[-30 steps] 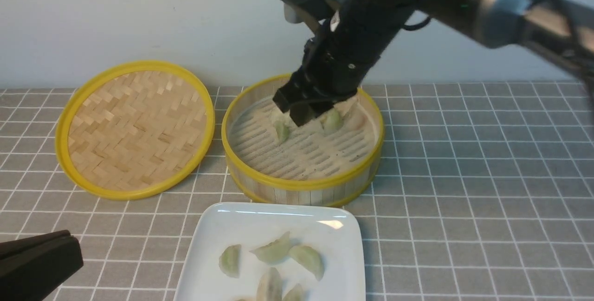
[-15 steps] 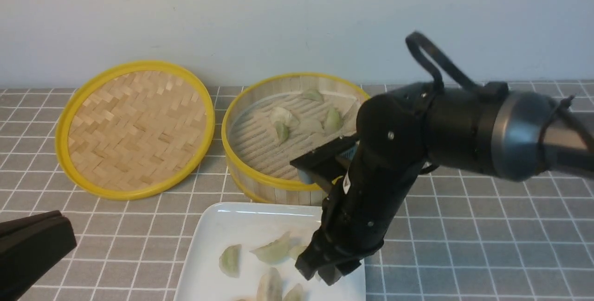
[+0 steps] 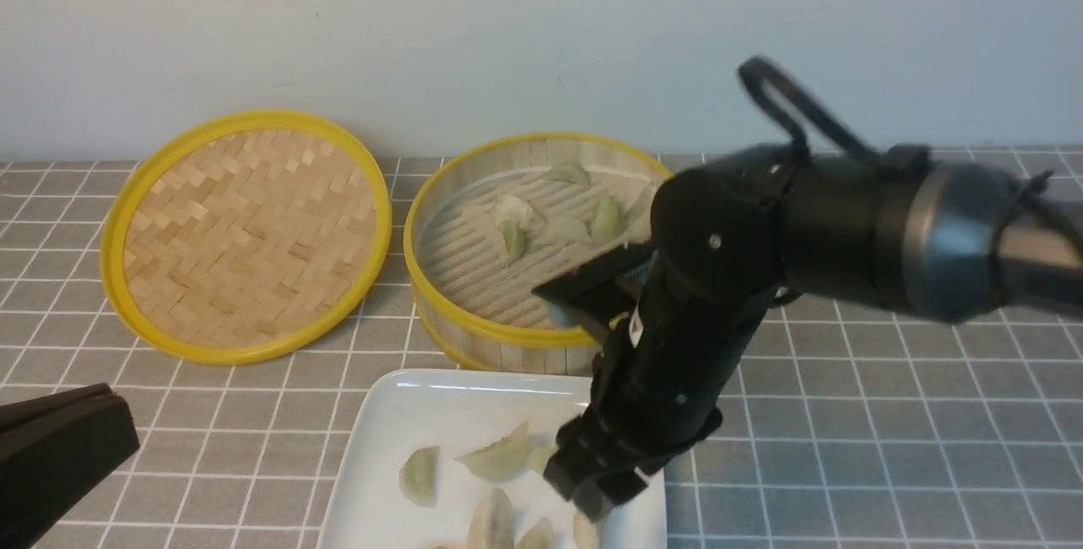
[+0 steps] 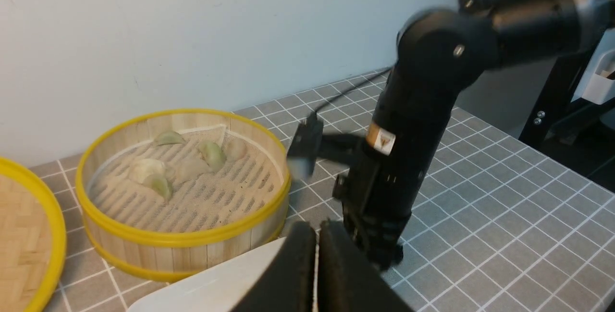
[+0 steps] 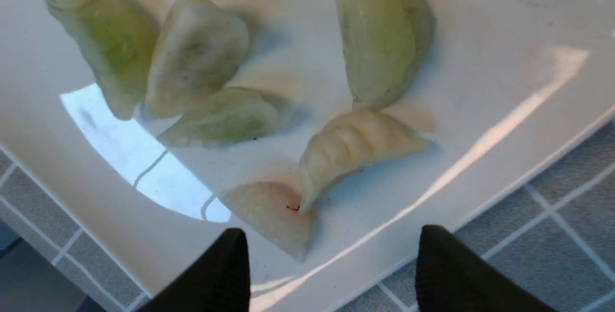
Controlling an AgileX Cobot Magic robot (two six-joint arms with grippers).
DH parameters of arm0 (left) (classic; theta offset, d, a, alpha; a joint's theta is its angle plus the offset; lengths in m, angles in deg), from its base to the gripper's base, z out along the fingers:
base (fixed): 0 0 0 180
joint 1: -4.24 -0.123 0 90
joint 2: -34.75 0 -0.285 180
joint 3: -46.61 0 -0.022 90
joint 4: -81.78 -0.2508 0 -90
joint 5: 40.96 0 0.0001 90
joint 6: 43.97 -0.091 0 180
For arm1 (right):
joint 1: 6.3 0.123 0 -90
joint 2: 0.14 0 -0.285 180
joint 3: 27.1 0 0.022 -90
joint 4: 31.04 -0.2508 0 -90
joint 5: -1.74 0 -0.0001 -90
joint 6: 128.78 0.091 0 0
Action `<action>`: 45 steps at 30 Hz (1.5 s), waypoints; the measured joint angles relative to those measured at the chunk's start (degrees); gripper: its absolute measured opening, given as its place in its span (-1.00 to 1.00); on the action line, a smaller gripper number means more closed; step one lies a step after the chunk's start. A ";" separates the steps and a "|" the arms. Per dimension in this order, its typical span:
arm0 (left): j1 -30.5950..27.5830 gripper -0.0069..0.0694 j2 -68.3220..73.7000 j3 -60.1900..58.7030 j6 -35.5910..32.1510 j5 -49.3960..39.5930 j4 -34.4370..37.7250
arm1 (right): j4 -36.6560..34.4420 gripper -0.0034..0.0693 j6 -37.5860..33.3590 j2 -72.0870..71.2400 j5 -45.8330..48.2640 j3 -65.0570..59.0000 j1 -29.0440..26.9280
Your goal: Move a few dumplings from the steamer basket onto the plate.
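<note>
The black left end effector (image 3: 59,447) sits at the near left corner. It is closed, its two pads pressed flat together with nothing between them, well apart from the other things.

One shallow round woven-bamboo lid (image 3: 245,232) with a yellow rim lies flat on the grey, white-gridded bench (image 3: 846,278). Just beside it stands one round deep bamboo steamer basket (image 3: 508,354) with yellow rims. The left wrist view shows six small crescent dumplings (image 4: 211,154), pale green and off-white, on the far half of its slatted floor.

One glossy white rectangular plate (image 3: 406,414) sits on the near side of the basket, close to its wall. The right wrist view shows six more dumplings on it, several touching. One pleated off-white dumpling (image 5: 350,146) meets a plain off-white one (image 5: 269,218) tip to tip near the rim.

The black right end effector (image 3: 592,490) points down over the plate's right part. Its jaws stand wide apart and empty, and the plain off-white dumpling lies just beyond one fingertip (image 5: 230,268). Whether the tips touch the plate cannot be told.
</note>
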 joint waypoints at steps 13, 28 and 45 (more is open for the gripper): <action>0.00 -0.83 0.00 0.00 0.00 0.17 0.00 | 18.98 -0.94 11.99 -35.09 -2.93 6.72 0.00; 0.00 -0.83 0.00 0.00 0.00 0.98 0.00 | 32.52 -0.94 22.73 -84.91 -19.94 -20.45 0.00; 0.00 -0.83 0.00 -0.06 0.05 -0.19 0.68 | 40.84 -0.94 40.00 -101.24 -30.75 -41.92 0.00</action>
